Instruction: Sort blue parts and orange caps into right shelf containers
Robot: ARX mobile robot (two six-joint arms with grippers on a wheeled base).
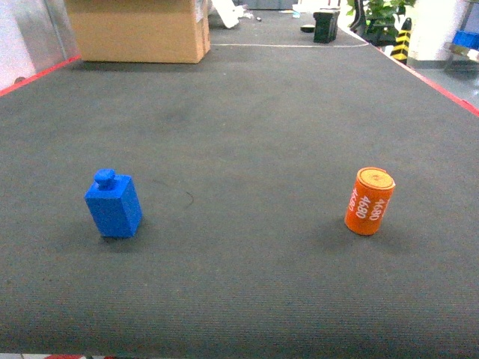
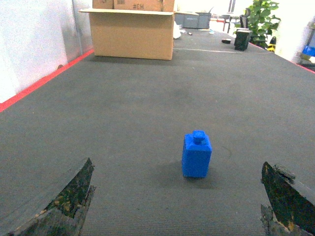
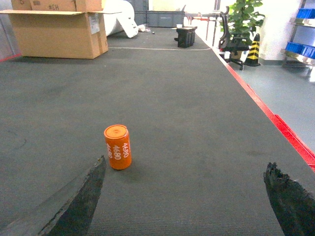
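Pincers are gaping wide: left pincer [image 2: 177, 196] facing the blue part [image 2: 197, 154], right pincer [image 3: 184, 196] facing the orange cap [image 3: 117, 147], seemingly lining up grasps.

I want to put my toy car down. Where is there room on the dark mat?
The widest bare stretch lies between the blue block and the orange cylinder. The mat is also bare from those two back to the cardboard box. Clutter only shows at the far end, around the box and a black object.
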